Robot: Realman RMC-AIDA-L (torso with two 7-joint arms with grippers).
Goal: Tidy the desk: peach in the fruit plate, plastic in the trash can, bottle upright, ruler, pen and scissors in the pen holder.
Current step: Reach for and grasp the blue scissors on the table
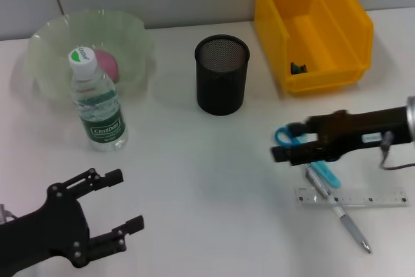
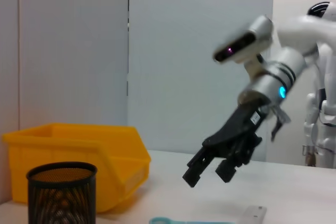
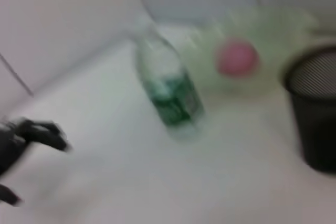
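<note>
Right gripper poised over the stationery; fruit, bottle and plastic look sorted.

The right gripper (image 1: 280, 147), fingers spread and holding nothing, hangs above the blue-handled scissors (image 1: 287, 138) near the white desk's (image 1: 207, 180) right edge, beside the transparent ruler (image 1: 353, 198) and silver-grey pen (image 1: 343, 217) crossing it, likely to carry one to the black mesh pen holder (image 1: 222, 74). The pink peach (image 1: 109, 64) sits in the pale green scalloped fruit plate (image 1: 45, 37); the clear bottle (image 1: 96, 102) stands upright before it. The yellow trash can (image 1: 311, 27) holds a small scrap. The left gripper (image 1: 123, 202), spread, idles at the front-left corner.

Pink peach (image 1: 107, 64) in green fruit plate (image 1: 48, 37), bottle (image 1: 97, 105) upright, scissors (image 1: 288, 139), pen (image 1: 343, 220), ruler (image 1: 379, 197) on desk (image 1: 207, 186)
</note>
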